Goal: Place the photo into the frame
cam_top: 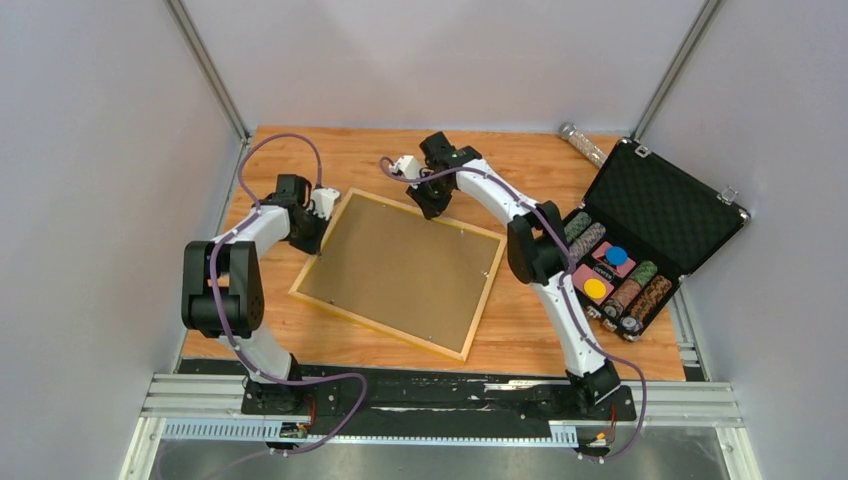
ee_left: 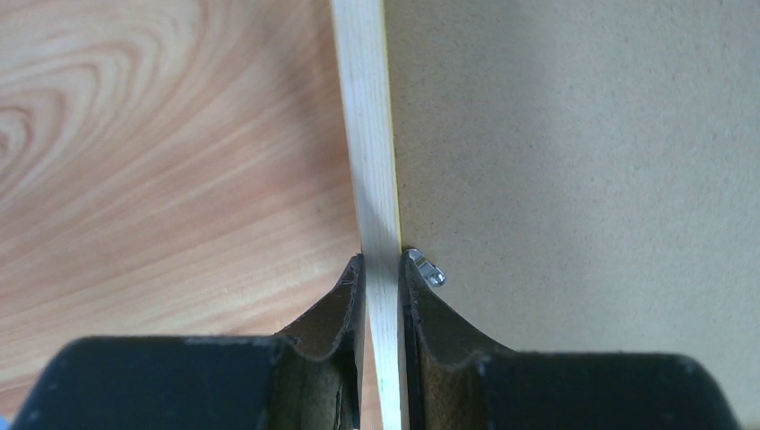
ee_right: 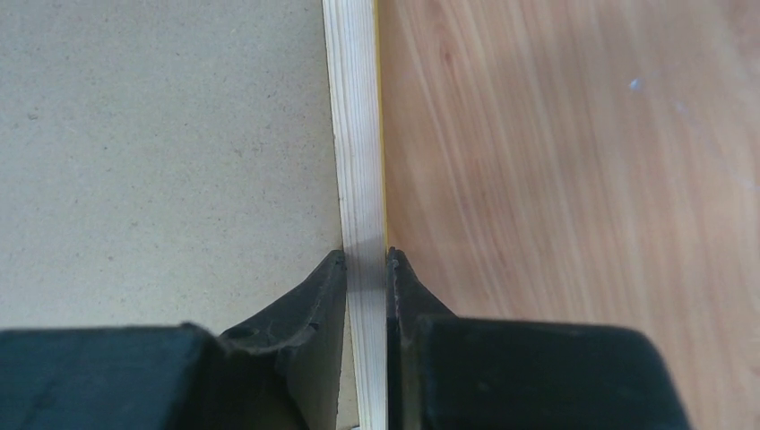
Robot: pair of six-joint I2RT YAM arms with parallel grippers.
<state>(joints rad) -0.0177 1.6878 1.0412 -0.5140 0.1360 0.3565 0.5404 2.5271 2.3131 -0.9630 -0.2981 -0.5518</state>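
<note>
Frame [cam_top: 400, 270] lies back-up on the tabletop [cam_top: 520, 340]; left gripper [ee_left: 384, 269] clamps its left rail, right gripper [ee_right: 366, 260] clamps its far rail.

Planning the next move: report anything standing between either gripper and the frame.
Nothing visible does. The left gripper is clamped on the left rail of the frame, the right gripper on its far rail, fingers touching wood. The brown backing board fills the frame's opening; the photo is not in view.
</note>
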